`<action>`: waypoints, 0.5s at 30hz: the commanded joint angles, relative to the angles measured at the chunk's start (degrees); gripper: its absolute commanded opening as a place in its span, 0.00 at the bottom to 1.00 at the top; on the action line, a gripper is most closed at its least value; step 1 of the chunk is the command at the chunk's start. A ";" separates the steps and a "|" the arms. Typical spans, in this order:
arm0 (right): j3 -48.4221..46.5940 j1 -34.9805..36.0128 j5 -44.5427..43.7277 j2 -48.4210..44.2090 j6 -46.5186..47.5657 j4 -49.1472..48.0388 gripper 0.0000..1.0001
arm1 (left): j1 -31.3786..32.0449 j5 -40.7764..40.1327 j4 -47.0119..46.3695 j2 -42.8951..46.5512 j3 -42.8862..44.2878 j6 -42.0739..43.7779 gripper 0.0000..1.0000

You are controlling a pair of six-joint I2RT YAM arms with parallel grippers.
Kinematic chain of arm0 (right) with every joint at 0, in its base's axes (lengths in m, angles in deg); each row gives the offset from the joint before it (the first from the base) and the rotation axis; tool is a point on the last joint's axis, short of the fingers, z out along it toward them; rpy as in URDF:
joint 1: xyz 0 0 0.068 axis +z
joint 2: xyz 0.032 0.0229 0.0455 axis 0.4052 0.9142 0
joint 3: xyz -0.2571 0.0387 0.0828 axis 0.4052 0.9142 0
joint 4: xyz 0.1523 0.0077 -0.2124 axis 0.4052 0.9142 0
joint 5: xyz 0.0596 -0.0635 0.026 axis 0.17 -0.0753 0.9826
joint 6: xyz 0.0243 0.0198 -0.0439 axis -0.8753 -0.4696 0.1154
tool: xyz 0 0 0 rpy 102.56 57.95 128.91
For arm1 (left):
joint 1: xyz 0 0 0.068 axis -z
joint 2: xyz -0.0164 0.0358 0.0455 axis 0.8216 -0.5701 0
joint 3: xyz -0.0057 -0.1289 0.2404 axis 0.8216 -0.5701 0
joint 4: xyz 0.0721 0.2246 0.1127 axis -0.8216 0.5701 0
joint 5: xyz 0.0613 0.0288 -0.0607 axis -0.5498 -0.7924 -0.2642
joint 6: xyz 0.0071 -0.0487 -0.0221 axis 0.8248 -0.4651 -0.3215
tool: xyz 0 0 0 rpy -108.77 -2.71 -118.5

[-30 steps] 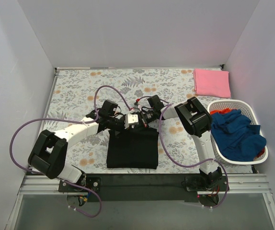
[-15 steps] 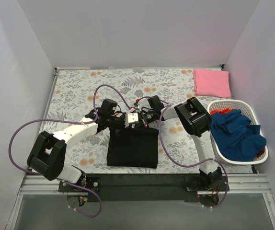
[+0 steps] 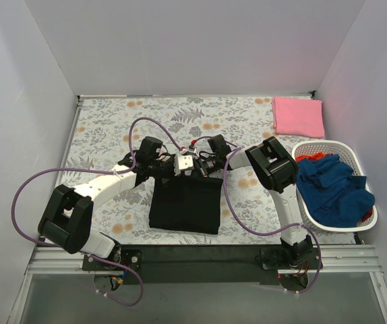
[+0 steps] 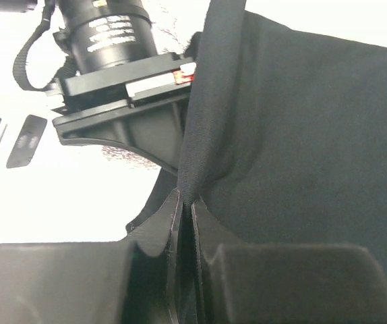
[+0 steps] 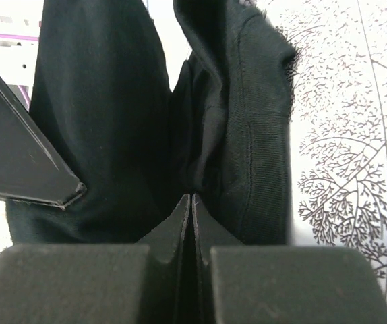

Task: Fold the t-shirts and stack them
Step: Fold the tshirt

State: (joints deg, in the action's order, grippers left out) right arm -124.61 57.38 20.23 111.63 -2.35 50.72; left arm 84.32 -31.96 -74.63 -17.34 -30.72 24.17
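Note:
A black t-shirt [image 3: 185, 206] lies folded near the table's front, its far edge lifted off the cloth. My left gripper [image 3: 168, 170] is shut on that far edge at the left; the left wrist view shows the black cloth [image 4: 294, 135] pinched between its jaws. My right gripper [image 3: 199, 170] is shut on the same edge at the right, with black cloth [image 5: 214, 115] pinched between its jaws. The two grippers are close together. A folded pink t-shirt [image 3: 298, 116] lies at the far right corner. A white basket [image 3: 360, 176] at the right holds blue and orange shirts [image 3: 332, 189].
The table is covered with a floral cloth [image 3: 112, 121]. White walls close in the left, back and right sides. The basket stands against the right wall beside the right arm. Purple cables [image 3: 42, 177] loop off the left arm.
My left gripper has moved slightly away with the shirt's far edge. The shirt's near edge has slid a little to the left and away from the front edge.

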 commanded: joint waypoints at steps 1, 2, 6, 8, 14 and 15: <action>2.97 1.07 -2.77 3.95 2.40 2.20 0.06 | -0.60 0.19 -4.40 2.49 0.79 1.05 0.00; 2.97 1.07 -2.69 3.95 2.49 2.29 0.06 | -0.60 0.19 -4.66 2.67 0.70 0.96 0.00; 2.97 1.07 -2.68 4.04 2.49 2.29 0.06 | -0.78 0.11 -5.81 2.85 0.18 1.22 0.00; 3.06 1.15 -2.60 4.04 2.58 2.20 0.06 | -0.95 -0.16 -7.39 2.93 -0.44 0.96 0.00; 3.32 1.07 -2.42 3.77 2.84 2.38 0.06 | -1.39 -1.47 -11.16 2.14 -1.84 0.43 0.00; 3.32 1.07 -2.42 3.77 2.76 2.38 0.06 | -1.48 -1.65 -11.78 2.14 -2.11 0.26 0.00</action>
State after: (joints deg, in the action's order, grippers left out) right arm -124.26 57.38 20.91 111.63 -2.30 49.84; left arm 83.54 -32.36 -81.53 -17.34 -31.85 24.10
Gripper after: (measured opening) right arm 0.064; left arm 0.036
